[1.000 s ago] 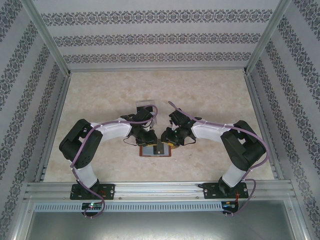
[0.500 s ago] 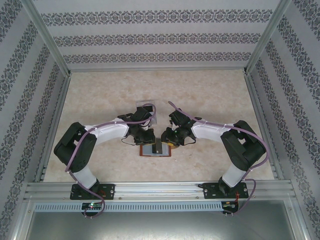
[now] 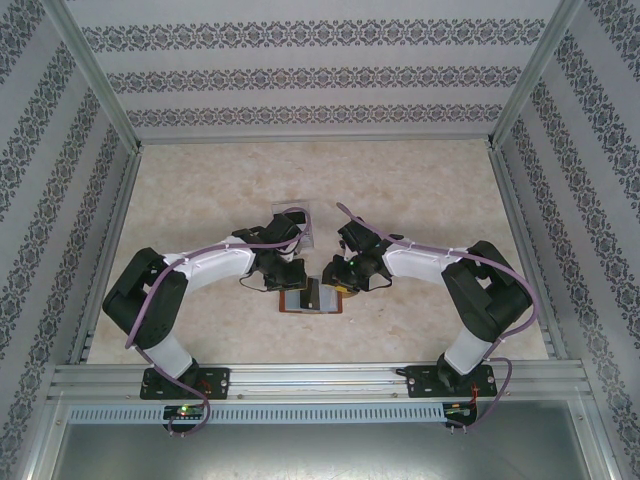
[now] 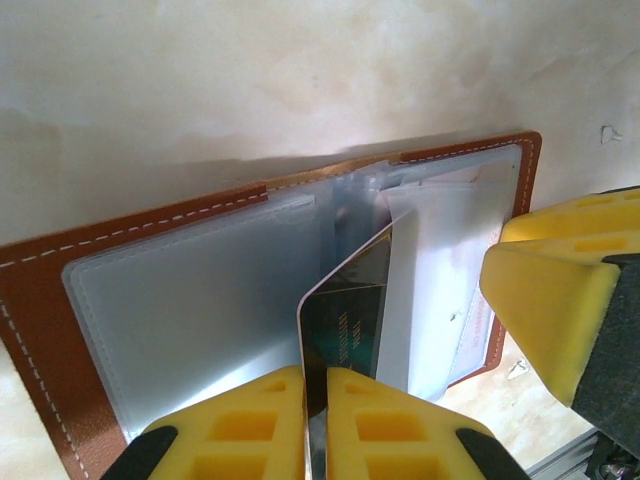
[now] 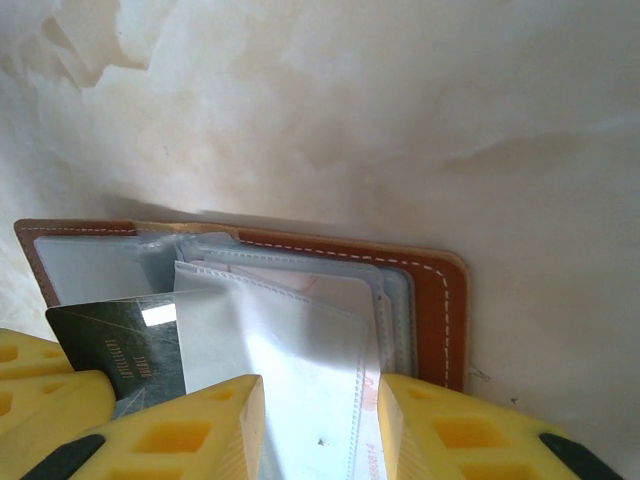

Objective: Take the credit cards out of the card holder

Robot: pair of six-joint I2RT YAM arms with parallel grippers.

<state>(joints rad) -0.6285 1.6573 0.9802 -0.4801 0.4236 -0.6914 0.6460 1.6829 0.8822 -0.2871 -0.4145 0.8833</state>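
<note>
1. The left claw [image 4: 315, 385] pinches a dark credit card [image 4: 350, 310], which sticks up just past its tips.
2. The right claw [image 5: 320, 420] is partly open, with the open card holder [image 5: 450, 300] flat on the surface [image 5: 400, 120] under it.

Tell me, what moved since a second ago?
The left arm's elbow swung outward, to its left; the left gripper pinches a dark credit card over the card holder. The right gripper and the card holder stayed put.
</note>
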